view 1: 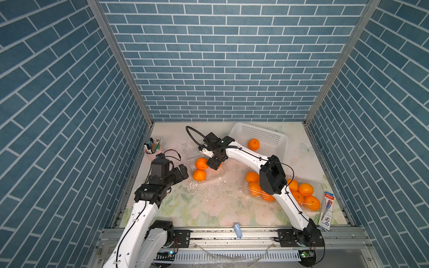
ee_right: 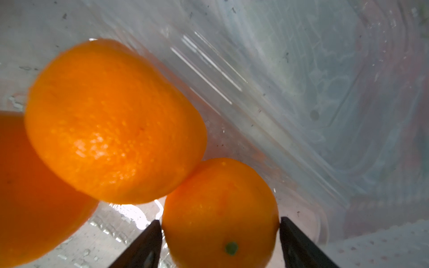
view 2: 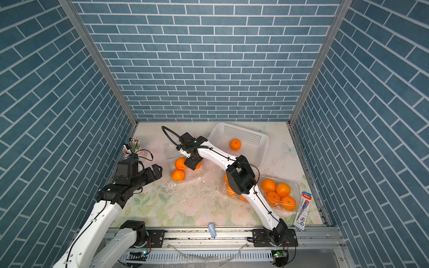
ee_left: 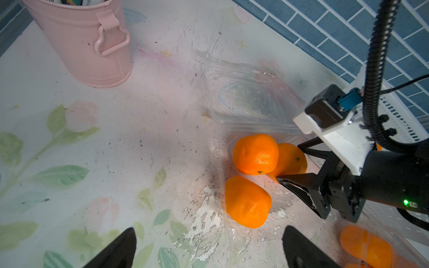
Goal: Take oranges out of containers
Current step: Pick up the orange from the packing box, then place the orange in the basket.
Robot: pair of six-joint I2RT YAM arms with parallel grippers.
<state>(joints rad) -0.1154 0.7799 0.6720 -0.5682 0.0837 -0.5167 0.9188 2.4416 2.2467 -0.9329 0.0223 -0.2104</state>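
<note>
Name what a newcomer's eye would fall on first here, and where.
Bright fruit first: the right gripper grips one orange in the open clear container, left of centre. A lone orange sits in the white basket at the back right.

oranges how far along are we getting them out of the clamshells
Done: one orange sits in the white basket. In hand: the right gripper has its jaws on a second orange in the open clamshell, not yet lifted. Left: two more oranges beside it, plus two clamshells to the right, both holding oranges.
</note>
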